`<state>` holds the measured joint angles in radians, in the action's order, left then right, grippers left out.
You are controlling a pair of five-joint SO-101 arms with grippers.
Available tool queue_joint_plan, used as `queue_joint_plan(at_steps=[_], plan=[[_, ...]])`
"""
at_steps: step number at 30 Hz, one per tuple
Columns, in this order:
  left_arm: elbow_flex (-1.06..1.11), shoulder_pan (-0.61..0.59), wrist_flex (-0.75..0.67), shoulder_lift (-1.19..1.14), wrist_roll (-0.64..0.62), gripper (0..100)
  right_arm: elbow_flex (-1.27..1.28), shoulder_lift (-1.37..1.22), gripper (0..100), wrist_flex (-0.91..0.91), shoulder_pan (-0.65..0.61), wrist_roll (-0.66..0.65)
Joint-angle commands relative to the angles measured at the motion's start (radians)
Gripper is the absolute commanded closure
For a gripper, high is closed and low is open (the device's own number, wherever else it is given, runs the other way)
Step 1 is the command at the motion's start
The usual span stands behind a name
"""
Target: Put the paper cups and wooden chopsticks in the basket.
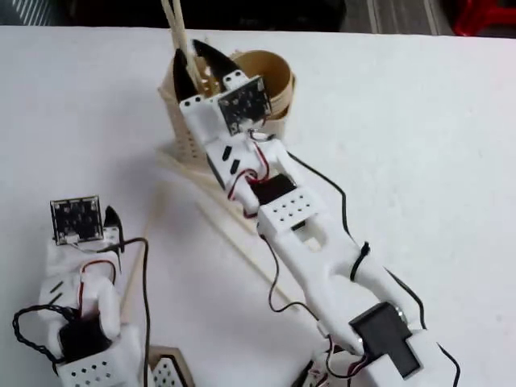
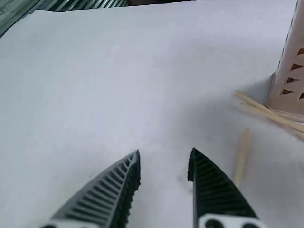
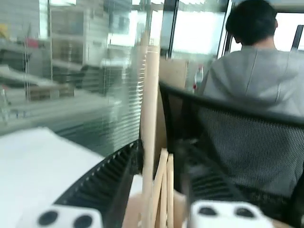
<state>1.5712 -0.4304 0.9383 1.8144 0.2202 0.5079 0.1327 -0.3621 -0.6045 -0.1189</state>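
The white lattice basket (image 1: 184, 133) stands at the far middle of the table, with a brown paper cup (image 1: 270, 81) leaning in it. Right above it, my right gripper (image 1: 198, 71) is partly open around a bundle of wooden chopsticks (image 1: 176, 28) standing upright; from the wrist they (image 3: 149, 142) rise between its fingers (image 3: 159, 159). More chopsticks (image 1: 230, 222) lie on the table by the basket's foot, and a single one (image 1: 133, 278) lies beside my left arm. My left gripper (image 2: 164, 159) is open and low over bare table, with that chopstick (image 2: 242, 156) just off one fingertip.
The right arm (image 1: 322, 266) stretches diagonally from the near edge to the basket, over the lying chopsticks. A tan-edged thing (image 1: 169, 371) peeks out at the near edge by the left arm's base. In the left wrist view the basket (image 2: 289, 71) stands to the side.
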Motion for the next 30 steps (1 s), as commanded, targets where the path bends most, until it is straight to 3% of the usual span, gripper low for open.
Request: queue_joint_plan(at_steps=[1, 4, 15, 21, 24, 30], plan=[[-0.008, 0.001, -0.023, 0.010, 0.008, 82, -0.051, 0.067, 80.8, 0.104, 0.001, 0.003], [-0.008, 0.001, -0.023, 0.010, 0.008, 82, -0.043, 0.159, 83.6, 0.240, 0.001, 0.000], [-0.008, 0.001, -0.023, 0.010, 0.008, 82, -0.043, 0.516, 86.2, 1.087, 0.001, -0.006], [-0.008, 0.001, -0.023, 0.010, 0.008, 82, -0.031, 0.524, 86.4, 1.426, 0.001, -0.158], [-0.008, 0.001, -0.023, 0.010, 0.008, 82, 0.028, 0.466, 86.1, 1.472, -0.002, -0.229], [-0.008, 0.001, -0.021, 0.010, 0.008, 82, 0.084, 0.257, 86.1, 1.366, -0.002, -0.304]])
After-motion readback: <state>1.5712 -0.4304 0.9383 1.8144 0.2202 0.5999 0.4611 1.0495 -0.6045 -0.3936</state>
